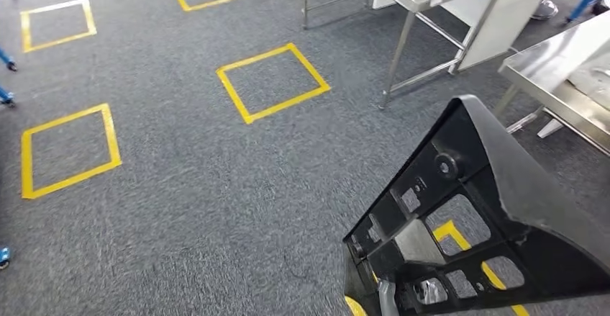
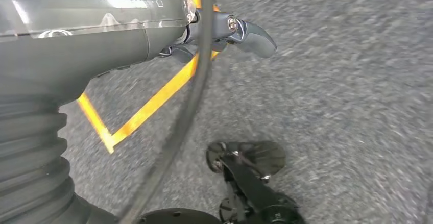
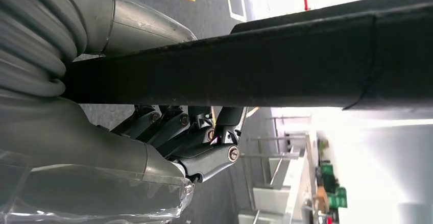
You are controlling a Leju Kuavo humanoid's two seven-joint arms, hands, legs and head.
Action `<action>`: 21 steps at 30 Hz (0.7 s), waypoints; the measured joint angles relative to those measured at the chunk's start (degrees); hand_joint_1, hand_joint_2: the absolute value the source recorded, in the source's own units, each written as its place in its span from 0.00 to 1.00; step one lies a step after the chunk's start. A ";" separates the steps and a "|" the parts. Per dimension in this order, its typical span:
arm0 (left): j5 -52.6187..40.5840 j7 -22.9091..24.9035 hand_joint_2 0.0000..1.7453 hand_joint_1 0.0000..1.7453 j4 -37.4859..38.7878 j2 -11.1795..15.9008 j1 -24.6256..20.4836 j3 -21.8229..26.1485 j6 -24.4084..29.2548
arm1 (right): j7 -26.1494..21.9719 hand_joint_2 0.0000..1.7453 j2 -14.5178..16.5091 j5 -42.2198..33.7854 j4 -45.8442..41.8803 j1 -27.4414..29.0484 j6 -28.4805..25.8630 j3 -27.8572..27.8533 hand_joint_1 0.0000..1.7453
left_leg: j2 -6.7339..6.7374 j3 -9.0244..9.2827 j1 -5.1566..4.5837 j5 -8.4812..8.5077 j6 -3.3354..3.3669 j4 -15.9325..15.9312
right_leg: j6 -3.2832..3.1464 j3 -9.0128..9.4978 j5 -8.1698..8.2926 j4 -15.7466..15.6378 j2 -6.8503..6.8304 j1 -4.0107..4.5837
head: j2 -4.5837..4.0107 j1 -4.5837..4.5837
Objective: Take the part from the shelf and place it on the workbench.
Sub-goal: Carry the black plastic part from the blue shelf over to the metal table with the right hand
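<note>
Right hand curls its dark fingers against the underside of the black part, holding it; the part hangs low at the robot's right over grey carpet, near a steel surface. Left hand hangs over the carpet, fingers loosely bent, holding nothing. No writing is legible anywhere.
</note>
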 joint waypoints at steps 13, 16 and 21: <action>0.16 -0.24 1.00 0.00 0.04 1.07 -0.24 -0.02 0.00 | -0.21 1.00 0.07 -0.28 0.46 0.08 1.04 -0.48 1.00 | 8.54 1.31 -0.10 -0.27 1.65 -1.55 | 2.37 -2.76 -1.05 4.96 -8.96 -0.85 | 0.00 0.03; 0.21 -0.27 1.00 0.00 0.04 1.07 -0.26 -0.02 0.07 | -0.22 1.00 0.09 -0.31 0.51 -0.04 1.11 -0.63 1.00 | 10.29 2.01 -0.49 -0.84 0.65 -1.50 | 1.65 -0.35 -0.09 -0.11 -10.99 -0.07 | 0.00 0.01; 0.27 -0.09 1.00 0.00 0.09 1.05 -0.57 -0.02 0.02 | -0.14 1.00 0.14 -0.16 0.53 0.03 1.30 -0.84 1.00 | 7.04 0.78 0.05 -4.59 -0.68 3.15 | -0.07 -0.06 0.60 -1.06 -7.47 -0.57 | 0.00 0.00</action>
